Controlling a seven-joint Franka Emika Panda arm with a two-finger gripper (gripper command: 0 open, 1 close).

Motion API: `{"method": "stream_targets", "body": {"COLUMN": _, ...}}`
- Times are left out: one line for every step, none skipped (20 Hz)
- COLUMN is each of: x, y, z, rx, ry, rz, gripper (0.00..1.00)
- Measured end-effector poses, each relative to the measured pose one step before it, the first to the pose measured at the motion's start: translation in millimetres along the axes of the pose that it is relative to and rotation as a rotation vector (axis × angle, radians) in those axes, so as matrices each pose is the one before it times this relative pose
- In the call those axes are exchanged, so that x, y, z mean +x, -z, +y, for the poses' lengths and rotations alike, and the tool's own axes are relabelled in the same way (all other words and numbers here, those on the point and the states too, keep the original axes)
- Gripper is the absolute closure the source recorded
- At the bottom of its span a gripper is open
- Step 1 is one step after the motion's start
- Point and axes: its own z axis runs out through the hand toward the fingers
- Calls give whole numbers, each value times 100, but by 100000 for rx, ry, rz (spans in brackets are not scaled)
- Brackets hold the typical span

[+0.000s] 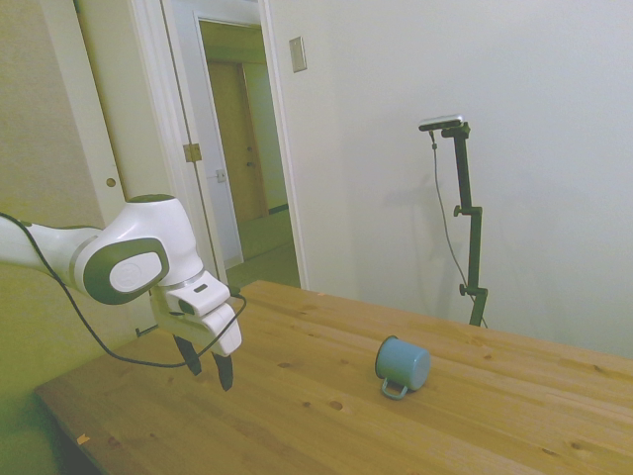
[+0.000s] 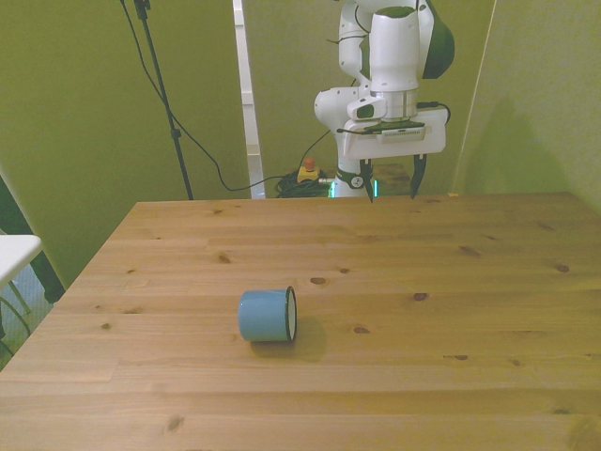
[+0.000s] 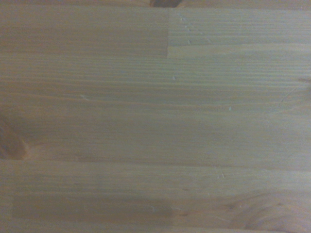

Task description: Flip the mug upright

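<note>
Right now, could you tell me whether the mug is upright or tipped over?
Tipped over: the mug lies on its side on the table, its rim facing the front view's right.

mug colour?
Light blue, with a darker rim; the mug shows best in the front view.

Dim yellow-green cast; blurry wrist view

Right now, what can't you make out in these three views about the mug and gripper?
- Mug handle: hidden in the front view behind its own body; only the side view shows it.
- Mug interior: the front view sees the opening edge-on and the side view sees the base, so contents are unknown.
- Mug in the wrist view: absent; only blurred wooden table grain.
- Gripper fingertip pads: too small and dark in the side and front views, though the fingers stand apart.
</note>
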Motion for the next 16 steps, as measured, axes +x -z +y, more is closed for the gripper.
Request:
{"method": "stream_targets", "body": {"x": 11, "y": -13, "z": 0, "rx": -169, "ry": 196, "rz": 124, "gripper": 0}}
{"method": "stream_targets", "body": {"x": 73, "y": -6, "z": 3, "rx": -1080, "ry": 1148, "rz": 952, "gripper": 0}}
{"method": "stream_targets", "body": {"x": 273, "y": 238, "z": -179, "rx": -655, "ry": 380, "rz": 1326, "gripper": 0}}
{"method": "stream_targets", "body": {"x": 679, "y": 589, "z": -397, "rx": -386, "ry": -726, "rz": 2043, "gripper": 0}}
{"method": "stream_targets", "body": {"x": 954, "y": 586, "z": -482, "rx": -439, "ry": -1249, "rz": 1731, "gripper": 0}}
{"method": "stream_targets", "body": {"x": 1164, "y": 444, "z": -479, "rx": -367, "ry": -1227, "rz": 1342, "gripper": 0}}
{"method": "stream_targets", "body": {"x": 1439, "y": 304, "z": -426, "rx": -755, "ry": -1334, "rz": 1265, "gripper": 0}}
{"method": "stream_targets", "body": {"x": 1489, "y": 152, "z": -456, "rx": -747, "ry": -1401, "rz": 1487, "gripper": 0}}
{"method": "stream_targets", "body": {"x": 1607, "y": -21, "z": -473, "rx": -902, "ry": -936, "rz": 1505, "gripper": 0}}
{"method": "stream_targets", "body": {"x": 1676, "y": -260, "z": -441, "rx": -1131, "ry": -1107, "rz": 1359, "gripper": 0}}
{"method": "stream_targets", "body": {"x": 1689, "y": -480, "z": -403, "rx": -1127, "ry": -1404, "rz": 979, "gripper": 0}}
{"method": "stream_targets", "body": {"x": 1758, "y": -686, "z": -412, "rx": -821, "ry": -1019, "rz": 557, "gripper": 0}}
{"method": "stream_targets", "body": {"x": 1799, "y": -796, "z": -348, "rx": -631, "ry": -1219, "rz": 510, "gripper": 0}}
{"method": "stream_targets", "body": {"x": 1737, "y": -720, "z": -423, "rx": 63, "ry": -1435, "rz": 503, "gripper": 0}}
{"method": "stream_targets", "body": {"x": 1640, "y": -476, "z": -570, "rx": 462, "ry": -831, "rz": 777, "gripper": 0}}
{"method": "stream_targets", "body": {"x": 1288, "y": -159, "z": -715, "rx": 352, "ry": -388, "rz": 749, "gripper": 0}}
